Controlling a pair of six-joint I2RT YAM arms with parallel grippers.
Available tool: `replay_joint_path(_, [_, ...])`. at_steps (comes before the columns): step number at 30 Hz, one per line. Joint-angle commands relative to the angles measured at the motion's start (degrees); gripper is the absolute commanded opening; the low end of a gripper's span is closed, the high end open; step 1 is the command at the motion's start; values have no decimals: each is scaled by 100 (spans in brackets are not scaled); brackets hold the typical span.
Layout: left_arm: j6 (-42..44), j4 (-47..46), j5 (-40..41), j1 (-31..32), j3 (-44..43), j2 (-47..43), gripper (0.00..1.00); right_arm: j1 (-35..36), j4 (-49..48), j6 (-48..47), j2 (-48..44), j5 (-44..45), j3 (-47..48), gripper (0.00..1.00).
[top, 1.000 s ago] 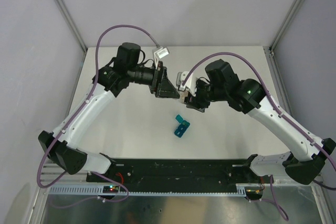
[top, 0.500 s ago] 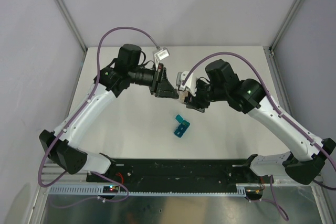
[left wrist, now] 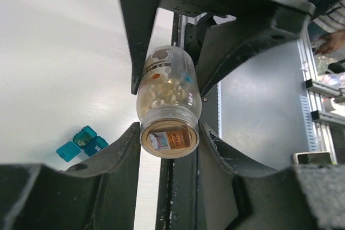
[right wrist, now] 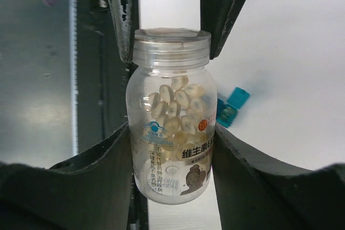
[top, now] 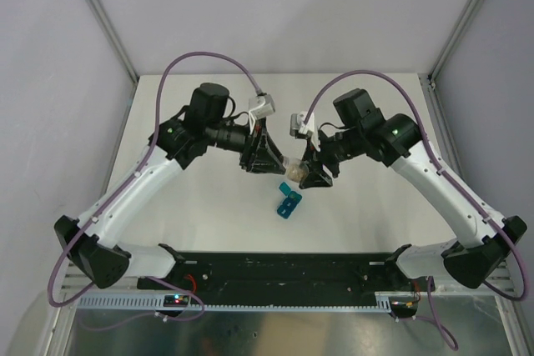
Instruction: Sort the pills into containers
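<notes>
Containers (right wrist: pixel 236 97) half behind the bottle (right wrist: pixel 171 100); left gripper (left wrist: pixel 170 133) clamped on its cap (right wrist: pixel 171 44), right gripper (right wrist: pixel 171 138) on its body.

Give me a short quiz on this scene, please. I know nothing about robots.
1. True or false: the bottle stands on the table.
2. Which part of the bottle does the left gripper clamp? A) the cap B) the base C) the label
3. What colour is the container lying on the table?

Key:
1. False. The left gripper and the right gripper hold it off the table.
2. A
3. Teal
</notes>
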State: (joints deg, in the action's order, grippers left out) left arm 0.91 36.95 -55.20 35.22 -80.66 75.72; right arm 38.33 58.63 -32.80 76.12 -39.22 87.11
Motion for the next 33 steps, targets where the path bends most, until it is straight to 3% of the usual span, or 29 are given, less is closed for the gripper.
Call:
replay_joint_path(1, [656,-31,-414,378,95,-405,0,-227,-132,-44,137,-1251,368,0])
replay_joint_path(7, [834,-37,-299,560,198,-477,2,-284,22,-71,240,-1545,336,0])
replay_joint_path(11, [737,-26,-44,572,102,-415,20,-272,-86,-8,196,-1277,305,0])
replay_joint_path(13, [639,-29,132,569,17,-343,23,-244,-191,58,150,-1119,273,0])
replay_joint_path(20, [190,-30,280,570,-186,-55,2,-120,-430,178,39,-601,215,0])
replay_joint_path(33, [-1308,-908,845,334,229,-72,0,217,-927,267,-295,804,80,0])
